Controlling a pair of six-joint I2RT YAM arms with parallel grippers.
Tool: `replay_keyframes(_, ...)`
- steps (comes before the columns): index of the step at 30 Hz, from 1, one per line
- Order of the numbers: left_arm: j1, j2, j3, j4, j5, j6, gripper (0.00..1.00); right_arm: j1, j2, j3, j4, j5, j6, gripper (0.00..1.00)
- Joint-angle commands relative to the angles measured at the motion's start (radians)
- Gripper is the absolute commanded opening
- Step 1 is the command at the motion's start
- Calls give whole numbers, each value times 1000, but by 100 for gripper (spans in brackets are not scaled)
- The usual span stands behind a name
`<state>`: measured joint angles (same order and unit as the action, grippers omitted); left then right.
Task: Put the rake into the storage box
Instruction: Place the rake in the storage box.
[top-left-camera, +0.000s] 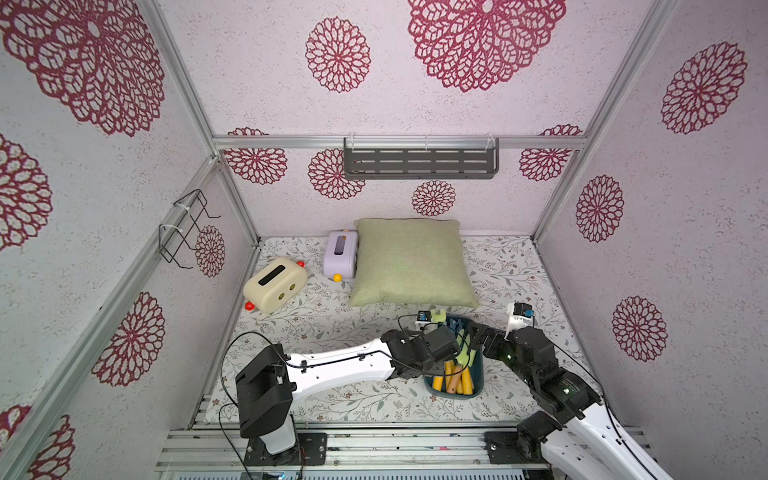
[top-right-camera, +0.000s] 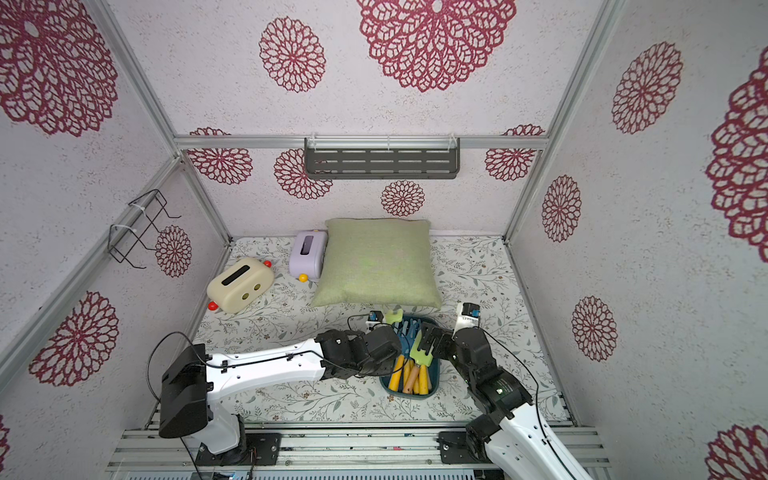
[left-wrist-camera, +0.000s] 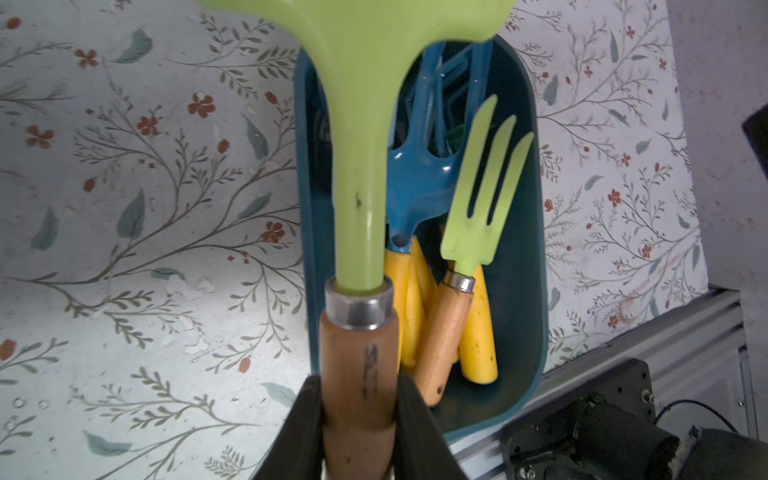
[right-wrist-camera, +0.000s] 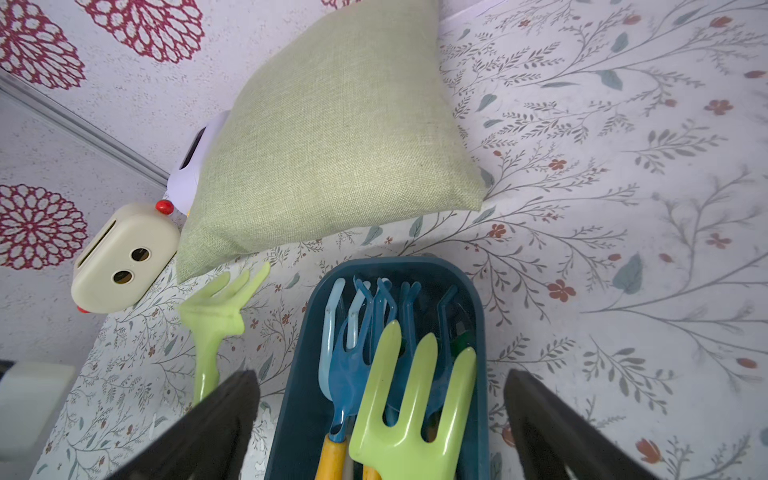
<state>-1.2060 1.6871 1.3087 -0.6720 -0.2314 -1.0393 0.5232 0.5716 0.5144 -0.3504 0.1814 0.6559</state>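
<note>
The rake (left-wrist-camera: 357, 187) has a light green head and a wooden handle, and my left gripper (left-wrist-camera: 359, 395) is shut on that handle. The handle hangs over one long rim of the dark teal storage box (left-wrist-camera: 536, 249). The rake's head (right-wrist-camera: 216, 307) reaches out past the box's far corner, toward the pillow. Both top views show the rake head (top-left-camera: 438, 316) (top-right-camera: 392, 316) at the far end of the storage box (top-left-camera: 453, 397). Inside lie a green fork (left-wrist-camera: 486, 187), a blue rake (left-wrist-camera: 419, 174) and yellow-handled tools. My right gripper (right-wrist-camera: 380, 374) stands open above the box, holding nothing.
A green pillow (top-left-camera: 411, 262) lies just behind the box. A cream case (top-left-camera: 274, 284) and a lilac case (top-left-camera: 340, 253) sit at the back left. A grey slotted shelf (top-left-camera: 419, 158) hangs on the back wall, a wire rack (top-left-camera: 187, 226) on the left wall.
</note>
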Motion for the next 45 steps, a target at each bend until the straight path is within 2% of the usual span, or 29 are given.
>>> replay_keyframes(1, -15, 23, 28, 68, 39, 53, 7, -9, -21, 9, -29, 43, 17, 99)
replay_keyframes(12, -27, 135, 76, 110, 89, 76, 7, -8, -52, 1, -48, 35, 20, 99)
replay_keyframes(25, -41, 170, 75, 114, 109, 56, 13, -10, -62, -14, -43, 15, 27, 99)
replay_keyframes(27, -44, 165, 76, 111, 107, 52, 17, -10, -63, -17, -40, 13, 28, 99)
replay_keyframes(29, -45, 168, 76, 108, 107, 48, 27, -10, -62, -20, -35, 5, 28, 99)
replay_keyframes(35, -44, 179, 83, 106, 113, 45, 47, -10, -61, -25, -33, -7, 31, 99)
replay_keyframes(45, -38, 90, 44, 127, 64, 67, 53, -10, -77, -21, -2, -68, 6, 99)
